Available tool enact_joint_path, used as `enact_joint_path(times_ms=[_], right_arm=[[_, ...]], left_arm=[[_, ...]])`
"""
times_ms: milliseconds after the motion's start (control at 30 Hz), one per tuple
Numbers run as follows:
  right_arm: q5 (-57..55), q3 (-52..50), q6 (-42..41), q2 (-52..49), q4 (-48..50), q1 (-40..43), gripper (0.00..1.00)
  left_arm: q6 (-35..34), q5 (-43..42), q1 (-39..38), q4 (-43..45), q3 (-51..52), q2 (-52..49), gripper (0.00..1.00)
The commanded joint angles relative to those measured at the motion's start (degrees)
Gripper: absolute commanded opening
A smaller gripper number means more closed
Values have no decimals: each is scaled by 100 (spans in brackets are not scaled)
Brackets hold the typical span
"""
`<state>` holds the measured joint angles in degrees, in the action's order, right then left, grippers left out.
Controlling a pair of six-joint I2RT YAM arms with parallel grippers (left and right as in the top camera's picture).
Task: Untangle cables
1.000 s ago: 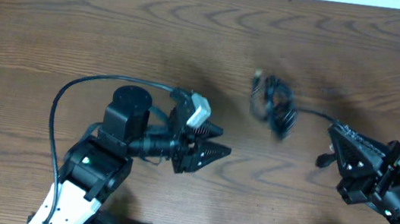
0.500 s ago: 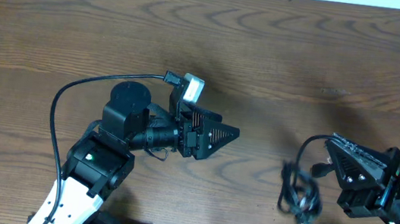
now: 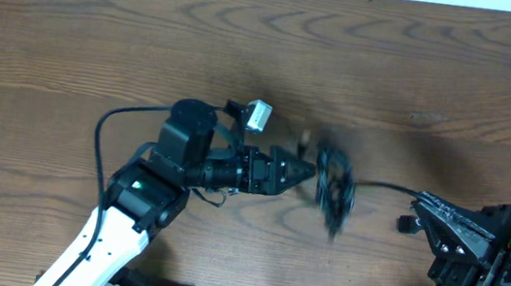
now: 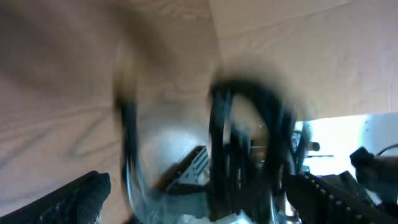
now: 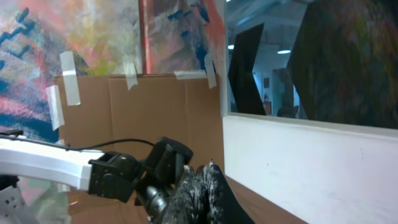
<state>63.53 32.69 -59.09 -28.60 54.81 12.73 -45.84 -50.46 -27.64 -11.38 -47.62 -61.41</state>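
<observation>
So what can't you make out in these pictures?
- cables: smeared by motion in the overhead and left wrist views, so knots and plugs are unreadable.
- left tool: in the overhead view, blur hides whether it touches them.
- right tool: in the right wrist view, its shut fingers cover the strand running to it.

Cables [image 3: 333,185]: thin black cords bunched in one tangled clump, motion-blurred, elongated front to back in the overhead view. One strand leads off rightward in a shallow arc. Left wrist view shows only smeared black loops; plug ends not discernible
</observation>
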Motion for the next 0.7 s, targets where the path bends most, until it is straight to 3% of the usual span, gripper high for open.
enact_joint_path(times_ms=[0, 200, 433, 667], right_arm=[[-184, 57, -44, 46, 46, -46, 1], [-164, 59, -44, 46, 46, -46, 1], [-136, 57, -13, 46, 46, -46, 1], [-42, 57, 258, 46, 48, -46, 1]], left_arm=[[-728, -70, -15, 37, -94, -59, 95], [-1838, -310, -20, 33, -94, -59, 98], [-1860, -232, -184, 31, -94, -66, 98], [-2723, -245, -474, -50, -94, -256, 98]])
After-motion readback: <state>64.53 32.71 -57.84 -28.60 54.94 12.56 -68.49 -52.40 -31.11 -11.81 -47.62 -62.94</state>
